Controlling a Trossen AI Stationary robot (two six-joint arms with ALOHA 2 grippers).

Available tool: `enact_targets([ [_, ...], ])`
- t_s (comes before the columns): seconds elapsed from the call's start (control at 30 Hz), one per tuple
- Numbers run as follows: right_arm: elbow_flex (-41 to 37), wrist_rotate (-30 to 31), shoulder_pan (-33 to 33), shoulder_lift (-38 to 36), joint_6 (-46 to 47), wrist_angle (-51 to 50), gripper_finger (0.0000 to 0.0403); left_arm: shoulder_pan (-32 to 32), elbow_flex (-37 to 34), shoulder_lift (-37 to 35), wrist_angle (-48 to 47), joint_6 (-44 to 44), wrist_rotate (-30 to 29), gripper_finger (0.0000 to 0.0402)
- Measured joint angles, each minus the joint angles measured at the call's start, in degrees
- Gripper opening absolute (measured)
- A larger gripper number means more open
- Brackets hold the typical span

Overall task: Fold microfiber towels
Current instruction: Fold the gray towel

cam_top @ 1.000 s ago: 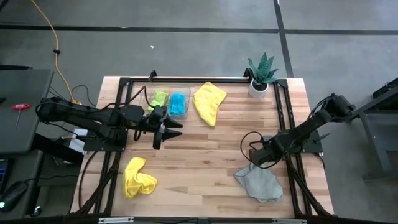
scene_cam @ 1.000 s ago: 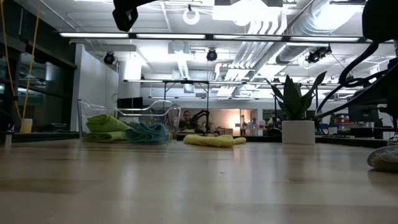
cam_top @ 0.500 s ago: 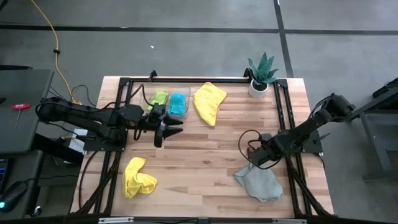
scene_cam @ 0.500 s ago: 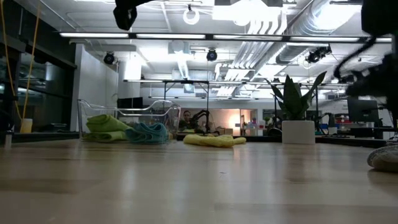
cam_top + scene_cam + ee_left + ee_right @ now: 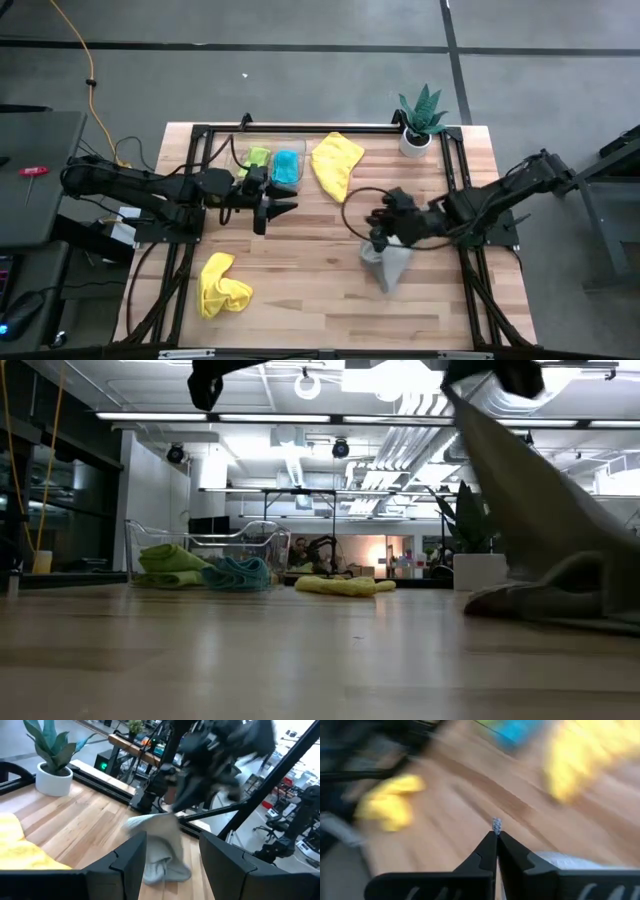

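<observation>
No readable labels or writing anywhere. Wooden table. Right gripper sits mid-table, fingers clamped tight on a corner of the grey towel; the pinched edge pokes out between its tips in the right wrist view, the towel's other end lies on the wood, and the cloth hangs from the jaws down to the table. Left gripper hovers just in front of the clear tray, jaws parted, holding nothing. One yellow towel lies beside the tray, another yellow one crumpled at the near left. Teal towel and lime towel are in the tray. Potted plant at the far right corner.
</observation>
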Motion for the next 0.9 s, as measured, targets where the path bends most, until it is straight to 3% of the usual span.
enact_targets([
  [0.17, 1.2, -6.9, -2.7, 0.0, -18.9, 16.1, 0.0, 0.5, 0.0, 2.7, 3.3, 0.0, 0.0, 0.0172],
  [0.37, 1.3, -11.7, -4.7, 0.0, -24.5, 23.6, 0.0, -1.3, 0.0, 7.6, 7.4, -0.2, 3.8, 0.0172],
  [0.47, 1.3, -11.8, -5.9, 0.0, -22.3, 23.7, 0.0, -3.7, 0.0, 10.0, 9.1, -0.2, 3.7, 0.0172],
  [0.6, 1.3, -11.5, -7.9, 1.0, -17.5, 23.2, 0.0, -7.3, 0.6, 13.3, 11.8, 0.5, -0.7, 0.0172],
  [0.77, 1.3, -9.4, -11.5, 3.9, -6.2, 21.7, 0.0, -11.1, 3.5, 16.1, 11.8, 7.8, -5.9, 0.0172],
  [0.9, 1.3, -11.2, -13.7, 7.0, -0.6, 22.8, 0.0, -13.0, 6.0, 16.7, 11.9, 14.7, -10.7, 0.0172],
])
